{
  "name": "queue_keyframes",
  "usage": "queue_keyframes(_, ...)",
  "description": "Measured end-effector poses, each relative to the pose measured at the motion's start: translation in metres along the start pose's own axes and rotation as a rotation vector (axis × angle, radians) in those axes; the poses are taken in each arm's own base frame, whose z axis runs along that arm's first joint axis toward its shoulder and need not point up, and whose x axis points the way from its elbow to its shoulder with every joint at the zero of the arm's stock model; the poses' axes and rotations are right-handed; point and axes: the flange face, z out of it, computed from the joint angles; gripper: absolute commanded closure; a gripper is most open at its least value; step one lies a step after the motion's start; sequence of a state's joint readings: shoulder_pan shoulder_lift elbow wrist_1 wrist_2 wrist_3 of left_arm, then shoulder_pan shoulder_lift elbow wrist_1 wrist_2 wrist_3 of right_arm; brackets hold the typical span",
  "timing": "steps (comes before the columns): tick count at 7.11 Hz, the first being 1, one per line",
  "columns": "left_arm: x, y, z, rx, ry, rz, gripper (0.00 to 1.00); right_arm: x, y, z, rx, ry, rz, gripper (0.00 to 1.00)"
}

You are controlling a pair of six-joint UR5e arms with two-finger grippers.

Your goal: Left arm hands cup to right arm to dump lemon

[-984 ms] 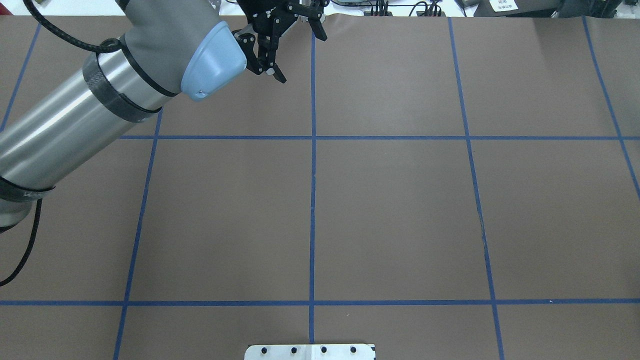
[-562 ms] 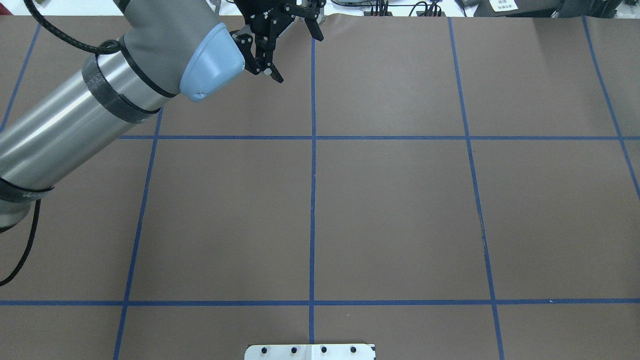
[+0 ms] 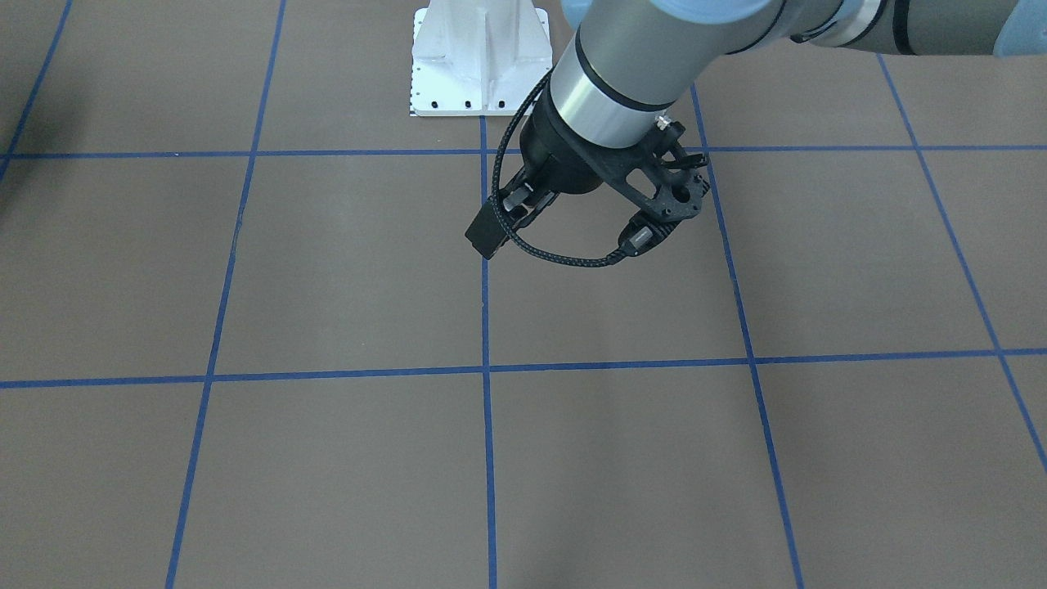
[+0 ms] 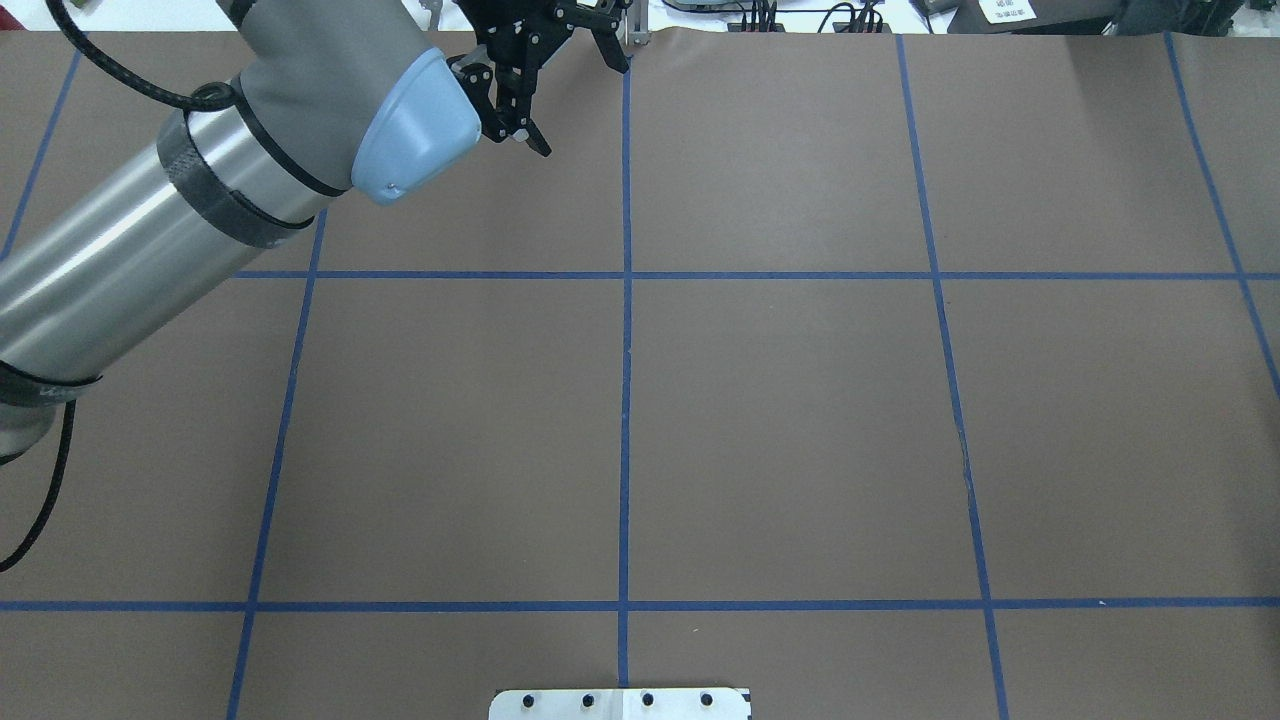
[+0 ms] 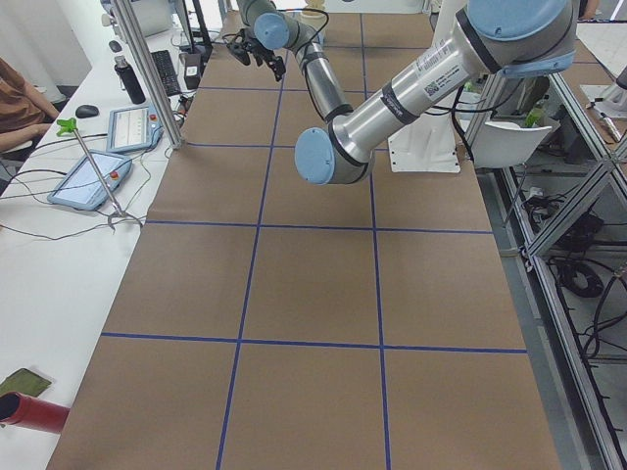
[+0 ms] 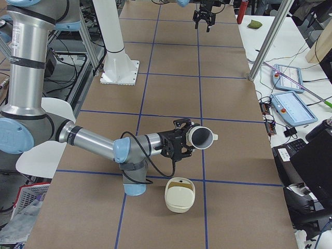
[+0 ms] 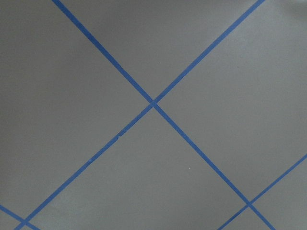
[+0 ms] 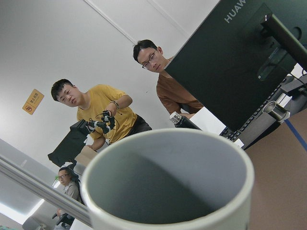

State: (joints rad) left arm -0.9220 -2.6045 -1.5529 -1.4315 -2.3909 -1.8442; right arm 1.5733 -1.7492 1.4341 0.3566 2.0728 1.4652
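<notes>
**Cup tipped at the right claw, cream tub below**

The cup hangs off the tabletop at the tip of the right claw. Its long axis is about halfway between upright and level and its mouth is turned up and toward the right camera. The one view that shows this claw does not let its grip be judged. A cream tub stands on the tabletop just below the cup, a little nearer that camera, so a dump would likely call for rolling the mouth further down. The right arm reaches low and level from its elbow. No lemon shows, and the wrist view finds the cup's inside bare grey. The left claw, spread and empty, hangs well apart at the tabletop's other end.
</notes>
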Motion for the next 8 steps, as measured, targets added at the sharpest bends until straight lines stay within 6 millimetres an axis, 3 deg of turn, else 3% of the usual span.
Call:
queue_keyframes(3, 0.001, 0.01, -0.007, 0.006, 0.022, 0.023, 0.0, -0.035, -0.015, 0.048, -0.095, 0.113, -0.234, 1.0)
queue_keyframes(5, 0.001, 0.016, -0.014, 0.02, 0.043, 0.04, 0.0, -0.05, -0.002, 0.093, -0.188, 0.122, -0.398, 1.0)
queue_keyframes(8, 0.0, 0.026, -0.026, 0.054, 0.089, 0.075, 0.0, -0.084, 0.036, 0.171, -0.303, 0.079, -0.697, 1.0)
